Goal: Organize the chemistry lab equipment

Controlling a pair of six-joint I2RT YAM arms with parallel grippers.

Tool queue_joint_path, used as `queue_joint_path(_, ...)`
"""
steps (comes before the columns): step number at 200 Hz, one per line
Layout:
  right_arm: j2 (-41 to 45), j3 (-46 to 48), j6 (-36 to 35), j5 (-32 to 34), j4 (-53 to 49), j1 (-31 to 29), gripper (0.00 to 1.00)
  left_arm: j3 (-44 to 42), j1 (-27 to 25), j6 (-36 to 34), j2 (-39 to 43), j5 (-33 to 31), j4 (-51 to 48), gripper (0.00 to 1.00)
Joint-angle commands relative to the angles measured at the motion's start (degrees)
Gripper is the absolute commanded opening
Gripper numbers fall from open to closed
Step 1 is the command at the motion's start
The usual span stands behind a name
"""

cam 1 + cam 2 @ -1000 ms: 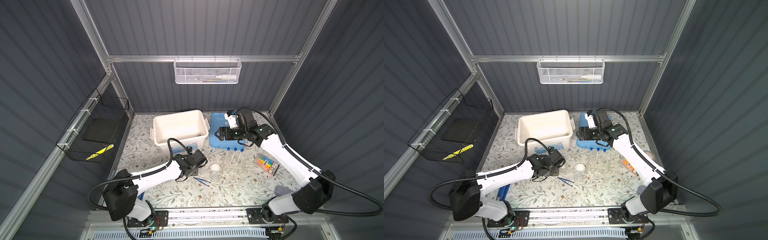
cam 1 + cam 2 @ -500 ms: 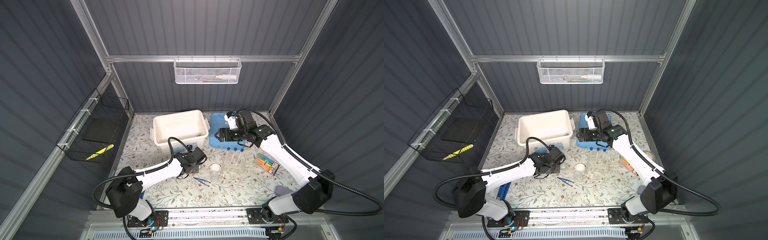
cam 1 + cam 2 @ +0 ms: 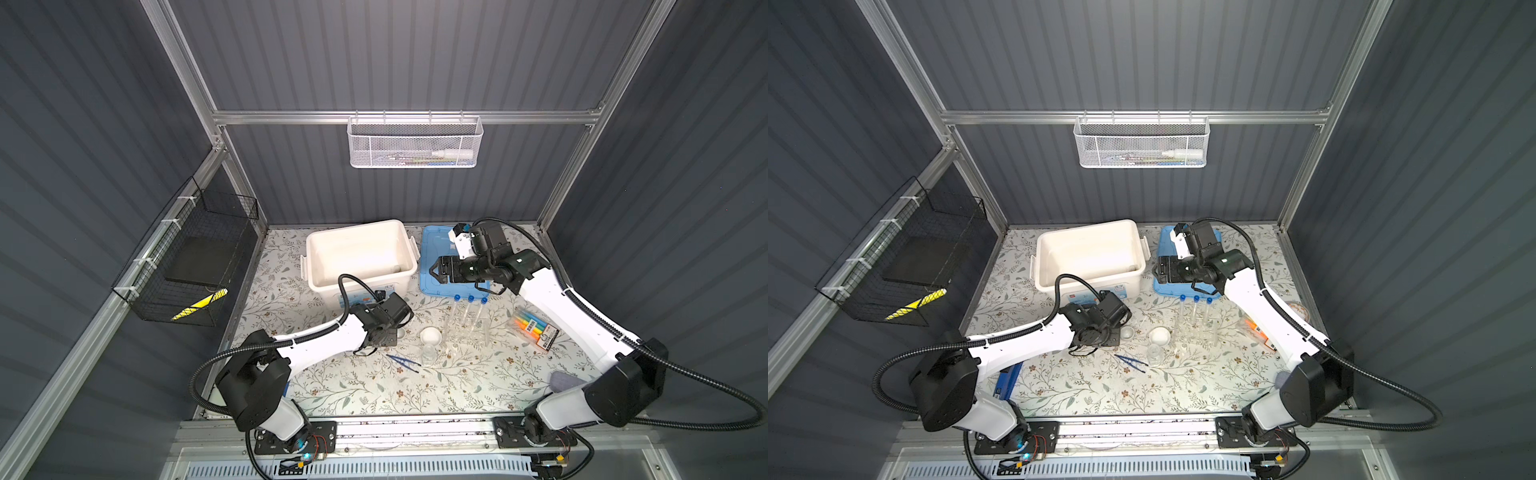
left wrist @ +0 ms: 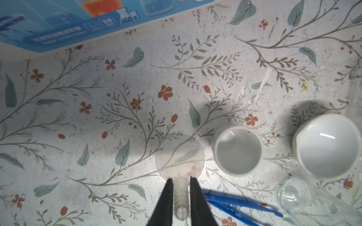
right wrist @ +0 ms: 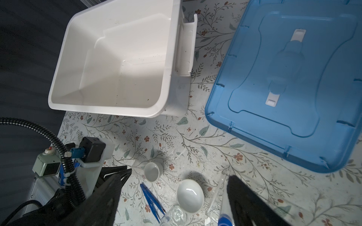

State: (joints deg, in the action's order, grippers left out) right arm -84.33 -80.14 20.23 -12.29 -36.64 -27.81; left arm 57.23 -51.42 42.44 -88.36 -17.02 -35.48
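Observation:
My left gripper (image 4: 181,179) points down at the mat, shut on a whitish rod (image 4: 181,195) that sits between its fingers. It shows in a top view as the left gripper (image 3: 383,340). Beside it stand a small white dish (image 4: 238,149), a larger white dish (image 4: 328,145), a clear flask (image 4: 293,195) and blue tweezers (image 4: 241,203). Three blue-capped test tubes (image 3: 469,311) stand in a clear rack (image 3: 465,338). My right gripper (image 3: 432,272) hangs open above the blue lid's near edge, its fingers (image 5: 244,195) wide apart with nothing between them.
A big white bin (image 3: 318,286) stands empty at the back, its blue lid (image 3: 434,245) flat beside it. A pack of coloured highlighters (image 3: 536,332) lies right of the rack. A clear round disc (image 4: 180,154) lies just beyond the left fingertips.
The left jaws have closed in on the white rod. The left wrist shifted slightly; the right arm has barely moved and stays open.

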Motion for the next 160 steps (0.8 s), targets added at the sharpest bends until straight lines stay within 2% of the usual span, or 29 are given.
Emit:
queue_joint_path(1, -0.8, -0.3, 0.2, 0.3, -0.5, 0.0, 0.87, 1.8, 0.2, -1.1, -0.6, 0.8, -0.9, 0.15)
queue_joint_path(25, -0.7, 0.0, 0.3, 0.3, -0.5, 0.0, 0.87, 2.2, 0.2, -1.6, -0.6, 0.7, -1.5, 0.09)
queue_joint_path(64, -0.7, -0.1, 0.1, 0.3, -0.4, 0.1, 0.87, 3.3, 0.2, -2.2, -0.2, -0.5, -3.0, 0.04)
queue_joint_path(119, -0.8, -0.4, 0.0, 0.0, -0.3, 0.0, 0.87, 6.5, 0.2, -2.6, 1.9, -3.2, -8.0, 0.02)
queue_joint_path(160, -1.5, -1.2, -0.2, -0.4, -0.3, 0.1, 0.87, 12.2, 0.2, -4.0, 3.7, -6.5, -14.9, 0.02)
